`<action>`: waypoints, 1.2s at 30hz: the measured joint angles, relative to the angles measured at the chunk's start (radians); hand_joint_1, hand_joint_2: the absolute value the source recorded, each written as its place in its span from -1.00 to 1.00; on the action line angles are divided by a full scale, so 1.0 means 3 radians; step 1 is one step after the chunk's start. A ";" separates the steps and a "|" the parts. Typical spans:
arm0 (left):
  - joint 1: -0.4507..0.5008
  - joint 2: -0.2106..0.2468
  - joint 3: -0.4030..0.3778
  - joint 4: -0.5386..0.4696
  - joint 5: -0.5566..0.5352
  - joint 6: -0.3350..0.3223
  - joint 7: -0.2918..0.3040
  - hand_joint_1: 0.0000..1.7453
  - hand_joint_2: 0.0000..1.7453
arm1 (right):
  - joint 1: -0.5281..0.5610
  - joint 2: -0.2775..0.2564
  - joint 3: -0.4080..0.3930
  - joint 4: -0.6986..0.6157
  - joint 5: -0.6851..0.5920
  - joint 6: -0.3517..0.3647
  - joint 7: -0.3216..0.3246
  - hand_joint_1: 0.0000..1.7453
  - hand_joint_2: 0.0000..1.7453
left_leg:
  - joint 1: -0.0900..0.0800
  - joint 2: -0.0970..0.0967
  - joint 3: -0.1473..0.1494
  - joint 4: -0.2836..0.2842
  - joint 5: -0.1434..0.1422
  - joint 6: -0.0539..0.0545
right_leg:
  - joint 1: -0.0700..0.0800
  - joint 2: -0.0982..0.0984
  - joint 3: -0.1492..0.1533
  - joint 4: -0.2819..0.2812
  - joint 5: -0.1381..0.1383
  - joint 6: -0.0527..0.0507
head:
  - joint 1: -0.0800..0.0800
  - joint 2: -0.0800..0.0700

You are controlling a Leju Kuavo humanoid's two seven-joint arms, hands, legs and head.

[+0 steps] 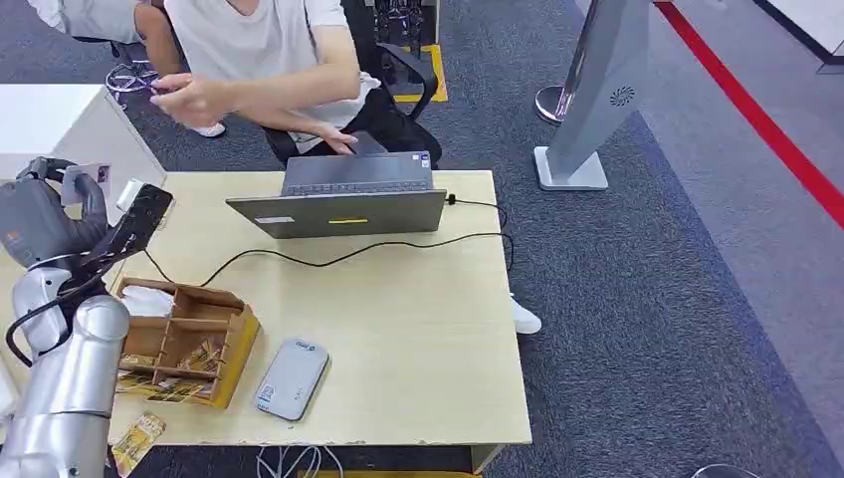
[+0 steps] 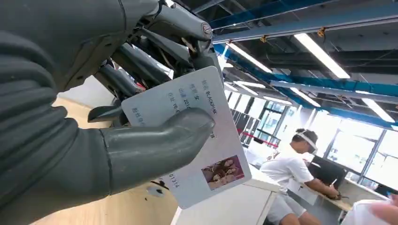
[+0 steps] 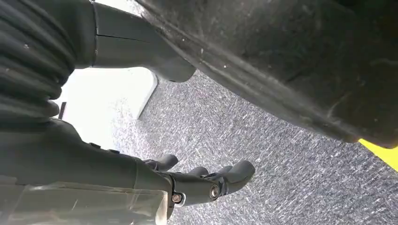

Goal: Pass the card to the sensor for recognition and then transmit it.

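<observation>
**Card pinched in the left hand**

At upper left of the head view, the left hand [image 1: 127,231] pinches a glossy, flat card [image 2: 197,140] (printed text, small photo) between thumb and fingers. Right hand [image 3: 206,180] hangs empty, fingers loosely apart, over speckled grey carpet [image 3: 281,187].

an open-plan office: grey carpet [image 1: 637,299], wooden desk [image 1: 418,339] with laptop [image 1: 343,199], seated person [image 2: 291,173] at a workstation, strip ceiling lights [image 2: 324,54].

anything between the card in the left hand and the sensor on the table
Yes, the open box. The left hand holds the card raised at the table's far left corner; the sensor lies near the front edge, right of the box.
</observation>
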 joint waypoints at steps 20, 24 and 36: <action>0.0365 -0.0118 -0.0167 -0.0695 -0.0163 -0.0020 -0.0009 1.00 1.00 | 0.0004 0.0000 0.0000 -0.0001 -0.0037 -0.0020 0.0019 -1.00 1.00 | 0.0000 0.0001 0.0000 0.0000 0.0000 0.0000 | 0.0000 0.0001 -0.0001 -0.0001 0.0000 0.0000 | 0.0001 0.0000; 0.0603 -0.0141 -0.0365 -0.1150 -0.0205 -0.0014 -0.0038 1.00 1.00 | 0.0012 0.0000 -0.0001 0.0000 -0.0075 -0.0045 -0.0005 -1.00 1.00 | -0.0001 0.0000 -0.0001 0.0000 -0.0001 0.0001 | 0.0000 0.0001 -0.0001 -0.0001 -0.0001 0.0001 | 0.0000 0.0000; 0.1193 -0.0076 -0.1148 -0.2267 -0.0439 0.0014 -0.0162 1.00 1.00 | 0.0015 0.0024 -0.0013 0.0000 -0.0121 -0.0112 0.0043 -1.00 1.00 | -0.0001 0.0000 -0.0005 0.0000 -0.0003 0.0002 | 0.0000 0.0000 -0.0004 -0.0003 -0.0002 0.0002 | 0.0001 0.0000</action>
